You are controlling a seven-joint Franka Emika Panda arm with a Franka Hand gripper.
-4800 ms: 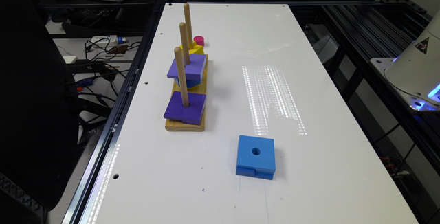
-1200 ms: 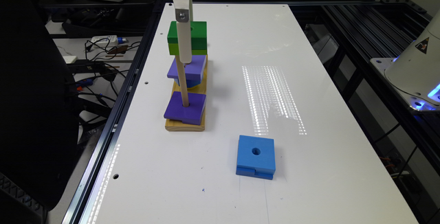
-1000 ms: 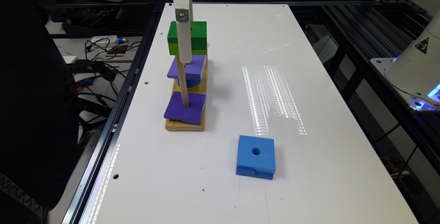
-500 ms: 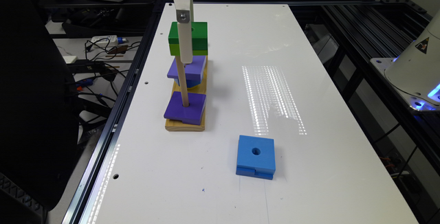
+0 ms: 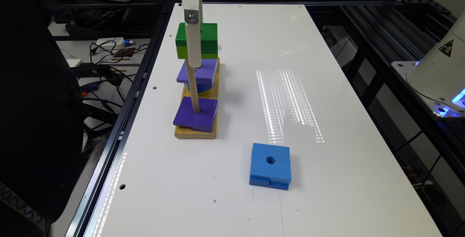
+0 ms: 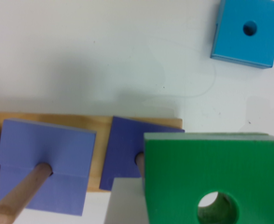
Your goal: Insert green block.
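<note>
The white table (image 5: 327,84) carries everything, and along the exterior view's left side of it lies a wooden base (image 5: 196,132) with upright pegs (image 5: 194,91). Two purple blocks (image 5: 195,114) already sit on pegs, one near the base's close end and one further along.

A blue block (image 5: 270,165) rests flat on the table, well apart from the base, its centre hole facing up.

The green block (image 5: 203,40) hangs above the base, over its close end, level, dark layer on top of the lime one. In the wrist view its round hole (image 6: 215,206) shows green inner wall and a sliver of white table, so no peg tip seems to be in it or just beneath it.

The gripper (image 5: 192,29) comes straight down with a white finger (image 5: 193,48) flat against the block's side. The block is off the table, so the gripper is closed on it across two opposite faces.

The block looks rigid and light, probably foam or painted wood, with flat faces that give a sure hold. Gripping mid-height on opposite sides keeps it level; any tilt would likely bind the hole on the peg.
</note>
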